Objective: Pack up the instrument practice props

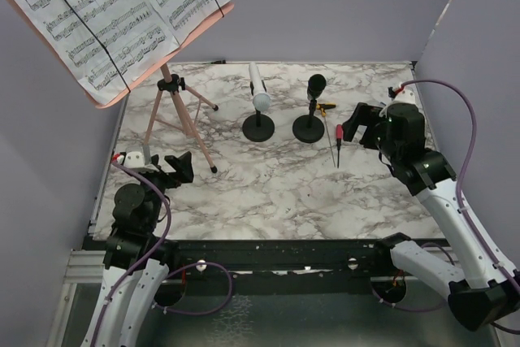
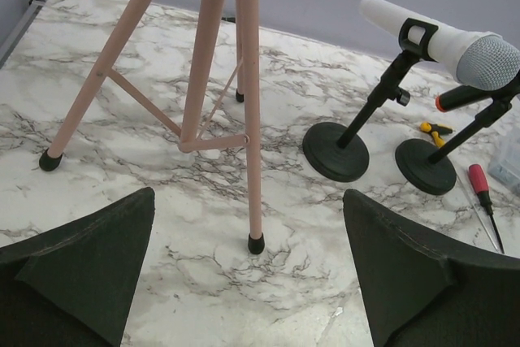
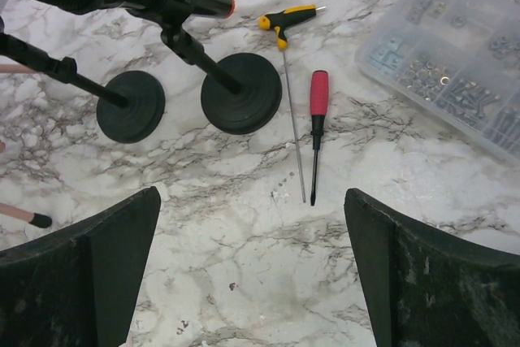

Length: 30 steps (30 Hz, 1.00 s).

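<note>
pink tripod music rest (image 1: 175,115) far left on marble table (image 1: 268,193), sheet-music pages (image 1: 114,14) on its board, white microphone (image 1: 258,87) and black microphone (image 1: 316,85) clipped in round-based holders (image 1: 258,127) mid-table, red-handled screwdriver (image 3: 318,103), yellow-handled key (image 3: 286,22) and clear compartment box (image 3: 455,62) just right of them, left gripper (image 2: 249,225) spread wide and empty facing the tripod legs, right gripper (image 3: 252,201) spread wide and empty near the screwdriver

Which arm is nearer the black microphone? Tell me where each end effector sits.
Right. The right end effector sits just right of the black microphone, past the red screwdriver. The left end effector is far to its left, by the legs of the pink stand.
</note>
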Each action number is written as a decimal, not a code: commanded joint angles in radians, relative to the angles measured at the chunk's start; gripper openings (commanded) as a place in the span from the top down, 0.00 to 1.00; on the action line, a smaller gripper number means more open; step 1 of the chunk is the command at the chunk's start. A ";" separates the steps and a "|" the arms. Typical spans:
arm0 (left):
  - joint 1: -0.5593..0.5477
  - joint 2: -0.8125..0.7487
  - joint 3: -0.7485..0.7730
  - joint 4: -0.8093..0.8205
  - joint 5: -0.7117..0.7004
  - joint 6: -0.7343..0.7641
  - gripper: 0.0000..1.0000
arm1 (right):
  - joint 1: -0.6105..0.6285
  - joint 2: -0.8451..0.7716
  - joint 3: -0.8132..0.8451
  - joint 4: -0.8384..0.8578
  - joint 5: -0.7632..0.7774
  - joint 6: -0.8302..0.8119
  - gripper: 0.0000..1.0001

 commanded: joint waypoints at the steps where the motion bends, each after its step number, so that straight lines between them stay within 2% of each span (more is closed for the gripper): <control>1: -0.005 0.037 0.018 0.006 0.045 0.015 0.01 | 0.004 0.021 0.004 0.075 -0.087 -0.039 0.00; 6: -0.005 0.076 0.020 0.006 0.042 0.016 0.01 | 0.003 0.037 -0.149 0.346 -0.091 -0.094 0.00; 14: -0.005 0.119 0.025 0.002 0.060 0.027 0.01 | 0.003 0.137 -0.410 0.991 -0.213 -0.192 0.00; 17: -0.005 0.131 0.028 0.000 0.068 0.028 0.01 | 0.004 0.222 -0.415 1.112 -0.248 -0.200 0.00; 23: -0.005 0.156 0.030 -0.001 0.081 0.035 0.01 | 0.009 0.388 -0.438 1.389 -0.225 -0.183 0.04; 30: -0.005 0.171 0.030 0.000 0.079 0.037 0.01 | 0.052 0.561 -0.392 1.527 -0.070 -0.222 0.08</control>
